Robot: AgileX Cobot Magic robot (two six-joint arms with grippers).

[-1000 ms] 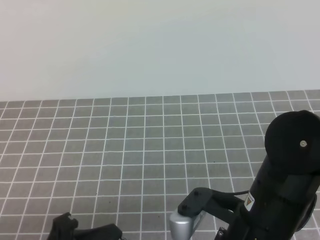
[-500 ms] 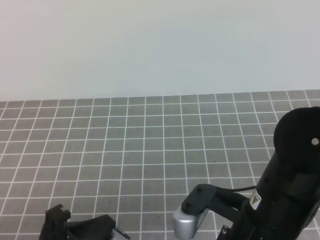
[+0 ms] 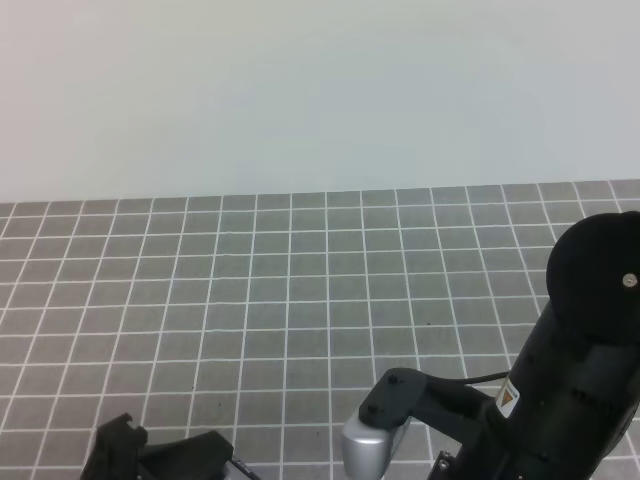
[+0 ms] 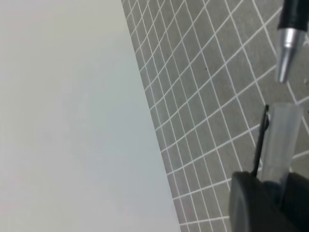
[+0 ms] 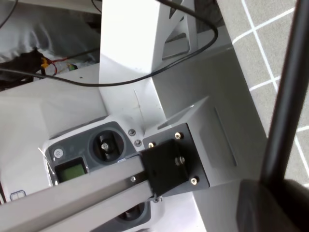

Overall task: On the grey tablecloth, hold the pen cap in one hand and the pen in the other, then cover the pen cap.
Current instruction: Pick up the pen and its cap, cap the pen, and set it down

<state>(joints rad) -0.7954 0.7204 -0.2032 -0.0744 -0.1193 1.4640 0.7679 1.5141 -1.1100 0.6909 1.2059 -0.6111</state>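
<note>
The pen cap [image 4: 282, 140], a translucent tube with a black clip, is clamped in the left tool [image 4: 270, 193] above the grey tablecloth [image 4: 207, 96]. The pen [image 5: 285, 92] is gripped in the right tool [image 5: 270, 203]. In the left wrist view its silvery tip is seen just above the cap's mouth, apart.

Right arm [image 3: 570, 380]: black rounded housing with one small silver screw, a triangular warning label, a silver cylindrical camera module, black cable.
</note>
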